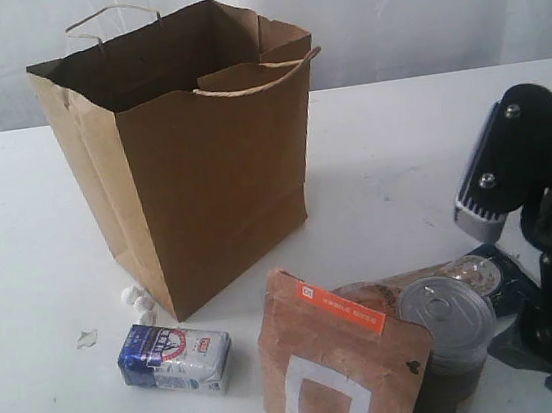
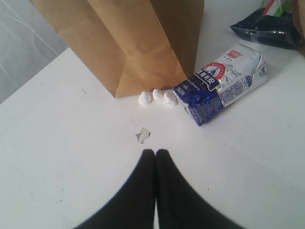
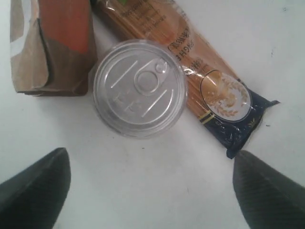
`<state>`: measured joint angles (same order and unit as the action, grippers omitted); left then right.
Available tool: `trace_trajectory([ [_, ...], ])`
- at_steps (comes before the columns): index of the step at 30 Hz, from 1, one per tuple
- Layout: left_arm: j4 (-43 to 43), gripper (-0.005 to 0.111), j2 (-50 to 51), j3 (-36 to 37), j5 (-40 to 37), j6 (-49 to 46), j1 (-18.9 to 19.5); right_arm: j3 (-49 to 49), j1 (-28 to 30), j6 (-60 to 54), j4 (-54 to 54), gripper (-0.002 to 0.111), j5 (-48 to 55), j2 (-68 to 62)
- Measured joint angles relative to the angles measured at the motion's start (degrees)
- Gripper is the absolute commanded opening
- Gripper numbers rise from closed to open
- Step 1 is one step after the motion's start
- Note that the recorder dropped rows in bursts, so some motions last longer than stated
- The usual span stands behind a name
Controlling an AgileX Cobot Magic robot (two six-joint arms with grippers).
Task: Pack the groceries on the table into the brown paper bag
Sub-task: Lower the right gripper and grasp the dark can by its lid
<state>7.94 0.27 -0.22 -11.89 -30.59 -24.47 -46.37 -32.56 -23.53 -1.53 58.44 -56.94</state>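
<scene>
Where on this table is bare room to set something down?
Bare: the table left of the paper bag, and the stretch right of the bag, behind the can. Crowded: the front right, where pouch, can and spaghetti pack sit close together under the right gripper; the small packet and crumbs lie by the bag's front corner.

We note left gripper (image 2: 156, 151) closed: dark fingers (image 2: 138, 191) pressed together, tips touching. We note right gripper (image 3: 147, 157) spread wide: one dark fingertip (image 3: 38, 186) at each side of wrist view. We see right arm (image 1: 551, 233), black, at right edge of exterior view, pointing downward.
</scene>
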Motion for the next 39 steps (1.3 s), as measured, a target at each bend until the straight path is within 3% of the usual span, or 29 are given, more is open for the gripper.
trace_trajectory([
  [10, 0.0, 0.0, 0.0, 0.0, 0.0, 0.0, 0.0, 2.5, 0.0, -1.8, 0.7, 0.086, -9.8, -6.0],
  [29, 0.0, 0.0, 0.0, 0.0, 0.0, 0.0, 0.0, 2.5, 0.0, -3.6, 7.3, 0.084, -14.3, -17.8],
  [32, 0.0, 0.0, 0.0, 0.0, 0.0, 0.0, 0.0, 2.5, 0.0, -4.1, 8.5, 0.072, -14.6, -19.1],
  [39, 0.0, 0.0, 0.0, 0.0, 0.0, 0.0, 0.0, 2.5, 0.0, -0.9, 8.8, 0.024, -15.4, -19.5],
])
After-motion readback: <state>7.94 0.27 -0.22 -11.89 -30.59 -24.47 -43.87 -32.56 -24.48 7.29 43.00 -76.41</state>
